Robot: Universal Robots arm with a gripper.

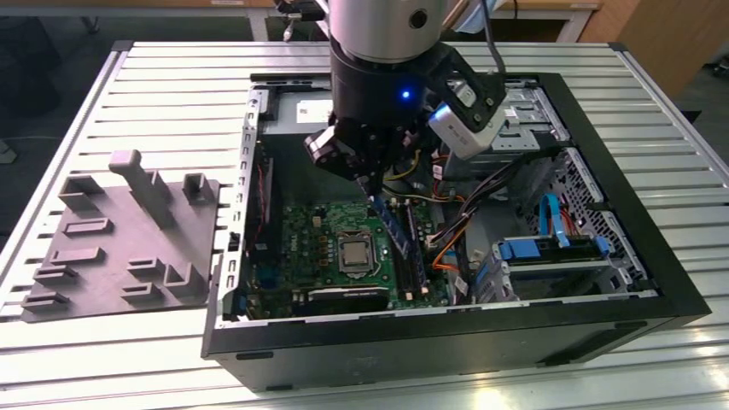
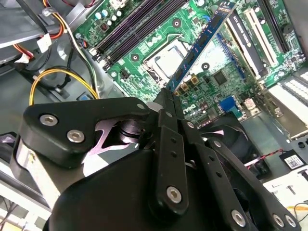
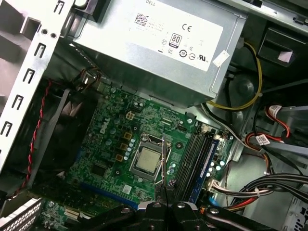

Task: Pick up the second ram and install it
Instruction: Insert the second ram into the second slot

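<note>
1. Pincer (image 2: pixel 168 94) jaws stand narrow, clamped on one end of the second ram (image 2: pixel 202 41). The blue-green stick juts from the tips toward the motherboard (image 2: pixel 214 79).
2. In the exterior view the pincer (image 1: pixel 367 175) hangs inside the open computer case (image 1: pixel 456 342), which sits on the slatted surface (image 1: pixel 171 77). The second ram (image 1: pixel 393 226) slants down from it over the board.
3. In the first wrist view the stick (image 3: pixel 162 159) shows edge-on as a thin line by the processor socket (image 3: pixel 147 161), with the memory slots (image 3: pixel 192 156) just beside it.
4. The stick's long axis looks roughly in line with the slots (image 2: pixel 130 26). It appears clear of them and not yet seated; how high it hangs cannot be told.
</note>
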